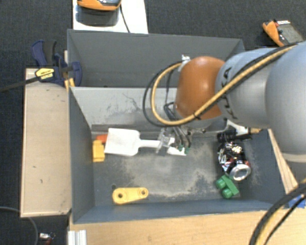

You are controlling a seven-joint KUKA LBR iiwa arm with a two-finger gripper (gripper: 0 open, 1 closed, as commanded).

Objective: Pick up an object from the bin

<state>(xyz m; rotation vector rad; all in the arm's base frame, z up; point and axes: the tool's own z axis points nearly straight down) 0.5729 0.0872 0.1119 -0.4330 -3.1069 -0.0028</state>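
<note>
My tool (174, 144) at the handle of the white spatula (123, 142) — grasp step, I judge; wide or narrow, I cannot tell. Next: close firmly, lift straight.

Gripper (174, 146) mostly hidden under orange wrist cover (198, 88); handle end of white flat tool (123, 142) runs beneath it, contact indeterminate. Dark crushed can (228, 154) well right of that tool. Arm (275, 101) cut off at right edge.

The floor of the bin (173, 180) lay open in the middle, between a white scoop (123, 142) at the back and a flat yellow piece (130, 194) in front. A crushed can (233, 163) and green block (227, 186) crowded the right; a yellow block (98, 151) hugged the left wall.
</note>
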